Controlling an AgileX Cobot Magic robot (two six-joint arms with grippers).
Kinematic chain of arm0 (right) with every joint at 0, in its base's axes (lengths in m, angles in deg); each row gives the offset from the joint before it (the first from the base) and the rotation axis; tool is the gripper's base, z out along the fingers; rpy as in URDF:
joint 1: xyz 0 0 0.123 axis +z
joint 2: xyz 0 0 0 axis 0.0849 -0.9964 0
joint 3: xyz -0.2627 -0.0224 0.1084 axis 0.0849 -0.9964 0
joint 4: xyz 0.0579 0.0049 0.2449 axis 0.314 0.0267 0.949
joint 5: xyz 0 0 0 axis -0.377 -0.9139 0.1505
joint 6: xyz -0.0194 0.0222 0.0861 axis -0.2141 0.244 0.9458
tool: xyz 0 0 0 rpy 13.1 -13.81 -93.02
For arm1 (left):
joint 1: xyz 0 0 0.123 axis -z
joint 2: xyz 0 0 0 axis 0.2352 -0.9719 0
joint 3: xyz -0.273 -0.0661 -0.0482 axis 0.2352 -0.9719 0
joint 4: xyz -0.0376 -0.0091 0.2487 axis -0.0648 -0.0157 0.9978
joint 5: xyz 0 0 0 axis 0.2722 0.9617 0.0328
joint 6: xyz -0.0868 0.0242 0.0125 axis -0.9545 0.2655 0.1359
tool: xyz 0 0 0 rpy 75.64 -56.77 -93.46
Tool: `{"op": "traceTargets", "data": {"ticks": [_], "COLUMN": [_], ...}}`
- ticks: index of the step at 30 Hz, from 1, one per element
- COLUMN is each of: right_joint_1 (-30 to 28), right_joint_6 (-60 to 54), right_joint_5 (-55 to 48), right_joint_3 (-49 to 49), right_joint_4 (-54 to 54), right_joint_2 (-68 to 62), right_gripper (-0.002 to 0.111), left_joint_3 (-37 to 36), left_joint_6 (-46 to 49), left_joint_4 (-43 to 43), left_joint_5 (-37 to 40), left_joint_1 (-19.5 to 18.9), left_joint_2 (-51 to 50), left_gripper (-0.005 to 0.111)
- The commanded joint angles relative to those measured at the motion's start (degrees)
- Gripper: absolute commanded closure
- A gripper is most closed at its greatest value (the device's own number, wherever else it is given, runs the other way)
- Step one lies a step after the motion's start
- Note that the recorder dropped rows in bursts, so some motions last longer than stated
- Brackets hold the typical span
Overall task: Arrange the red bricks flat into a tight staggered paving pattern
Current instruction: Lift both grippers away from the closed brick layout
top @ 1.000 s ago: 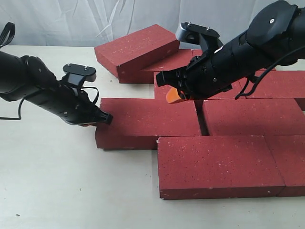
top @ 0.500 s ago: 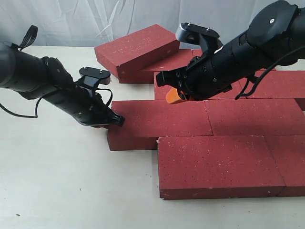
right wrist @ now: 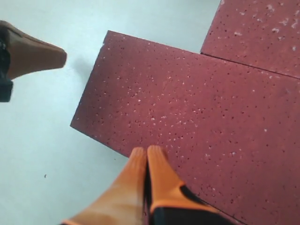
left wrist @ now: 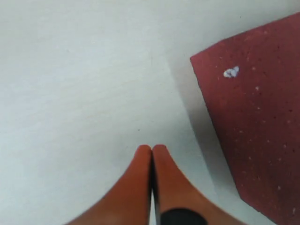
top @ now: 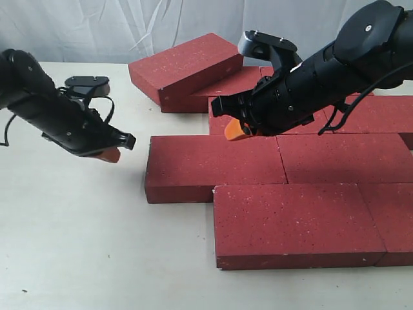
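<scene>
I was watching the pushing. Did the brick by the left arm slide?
Yes. The pushed brick slid right: its left end sticks out less past the unmoved front brick, and the gap to its right neighbour has closed.

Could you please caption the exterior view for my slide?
Staggered rows of red bricks; shut left claw apart from the middle row's end, shut right claw above that row.

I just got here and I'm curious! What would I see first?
The red bricks laid flat like a pavement fill the right side of the table. At the back, a tilted brick leans on another. The left tool beside the bricks and the right tool over them both have shut orange tips.
</scene>
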Motion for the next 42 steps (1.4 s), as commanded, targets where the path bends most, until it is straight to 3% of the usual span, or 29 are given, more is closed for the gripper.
{"op": "traceTargets", "data": {"ticks": [1, 7, 11, 19, 30, 37, 42], "right_joint_1": [-0.32, -0.18, -0.18, -0.18, -0.18, -0.43, -3.71], "right_joint_6": [-0.18, -0.19, -0.19, -0.19, 6.7, 17.24, 20.39], "right_joint_5": [0.15, 0.04, 0.04, 0.04, -2.62, -4.92, -8.1], "right_joint_3": [0.25, 0.25, 0.25, 0.33, 9.98, 25.04, 36.73], "right_joint_4": [0.07, -0.1, -0.1, -2.87, -15.18, -27.59, -27.14], "right_joint_2": [0.55, 0.55, 0.55, 0.55, -0.83, -9.82, -18.03], "right_gripper": [0.109, 0.109, 0.109, 0.109, 0.109, 0.109, 0.109], "left_joint_3": [0.11, -0.03, -2.54, -6.67, -6.67, -6.67, -6.67], "left_joint_6": [-6.16, -18.17, -23.46, -26.54, -26.54, -26.54, -26.54], "left_joint_4": [7.45, 22.35, 26.93, 21.61, 17.69, 14.88, 14.41], "left_joint_5": [1.0, 5.74, 4.48, -2.4, -7.24, -7.77, -8.42], "left_joint_1": [-0.2, -0.55, -2.86, -10.28, -10.29, -10.29, -10.29], "left_joint_2": [6.92, 15.78, 20.05, 24.15, 24.15, 24.15, 24.15], "left_gripper": [0.107, 0.107, 0.107, 0.107, 0.107, 0.107, 0.107]}}
